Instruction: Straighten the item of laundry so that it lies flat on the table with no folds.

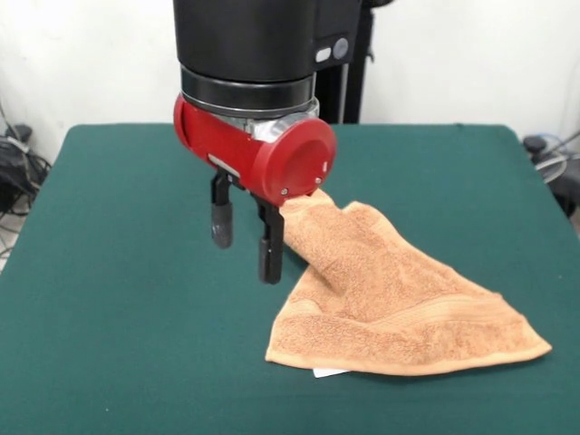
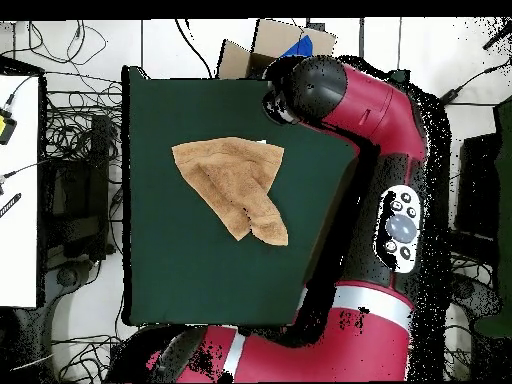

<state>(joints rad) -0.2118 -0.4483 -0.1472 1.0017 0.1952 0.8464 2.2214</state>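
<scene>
In the front view, nearest the camera on the tabletop, a small white tag [image 1: 329, 372] is peeking out from under the towel's front hem, lying on the green table [image 1: 118, 344]. Just behind it the orange-tan terry towel [image 1: 399, 317] is lying crumpled in a rough triangle, right of the table's centre. Its broad front edge is resting flat on the felt, with a woven stripe band running along above that hem. From there the cloth is narrowing toward the back left in soft folds, so it is plainly not lying flat.

The towel's narrow upper end is lying on the table and disappearing behind the red wrist housing of the arm [image 1: 272, 154]. High above the table the gripper [image 1: 246, 237] is hanging with its two dark fingers [image 1: 270, 249] pointing down and standing apart, with table showing between them. The nearer finger is well above the cloth and is not touching it.

Above the gripper, the arm's black cylinder is filling the top of the frame.

In the overhead view the towel [image 2: 235, 180] is sitting as a folded triangle in the table's [image 2: 180, 280] middle, with the arm [image 2: 350, 110] arching beside it.
</scene>
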